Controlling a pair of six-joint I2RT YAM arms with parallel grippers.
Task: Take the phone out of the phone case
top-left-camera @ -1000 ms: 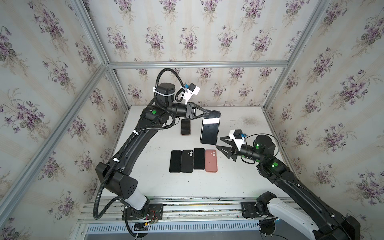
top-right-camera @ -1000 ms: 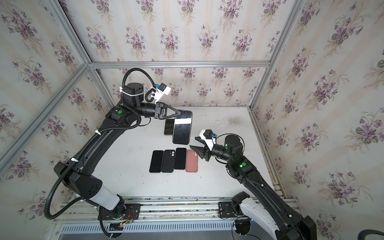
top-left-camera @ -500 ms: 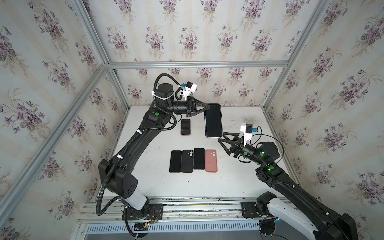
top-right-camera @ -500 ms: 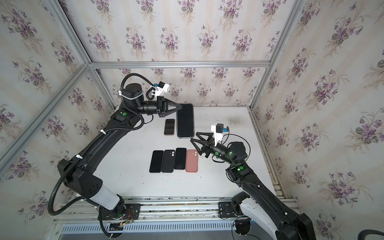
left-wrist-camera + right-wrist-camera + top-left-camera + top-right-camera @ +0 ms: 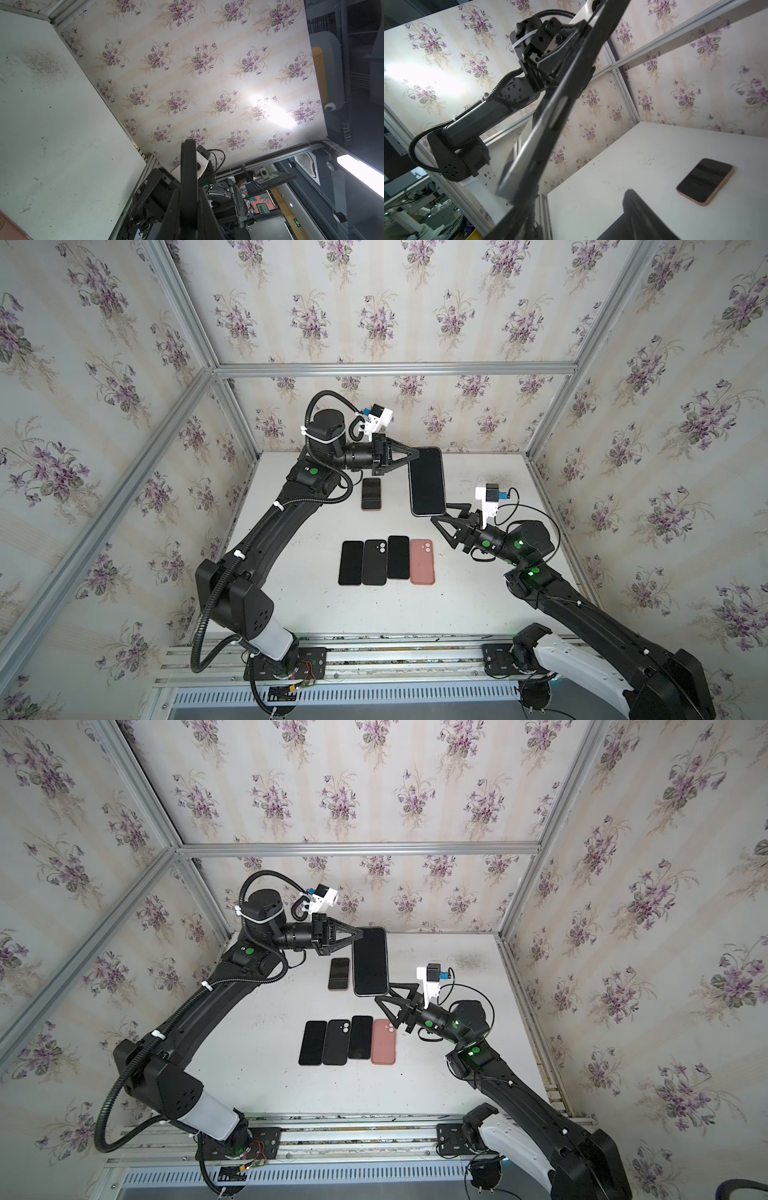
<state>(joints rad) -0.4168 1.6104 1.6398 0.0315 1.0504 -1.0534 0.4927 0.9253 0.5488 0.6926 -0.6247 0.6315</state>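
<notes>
In both top views a large black phone (image 5: 426,481) (image 5: 370,961) hangs above the table, screen up. My left gripper (image 5: 413,454) (image 5: 358,934) is shut on its far end. The left wrist view shows that phone (image 5: 188,164) edge-on between the left gripper's (image 5: 188,192) fingers. My right gripper (image 5: 441,514) (image 5: 384,992) stands open at the phone's near right corner. In the right wrist view the phone (image 5: 550,116) runs edge-on down to one blurred finger of the right gripper (image 5: 577,209). I cannot tell whether a phone case is on it.
A phone in a pink case (image 5: 371,493) (image 5: 338,973) (image 5: 705,180) lies at the back of the white table (image 5: 478,597). Nearer the front lies a row: black phone (image 5: 351,563), black case (image 5: 375,562), black phone (image 5: 398,558), pink case (image 5: 422,562).
The left gripper turned the held phone slightly, its near end moving to the right. The right gripper rose from beside the pink case to the phone's near corner, with its jaws wider apart.
</notes>
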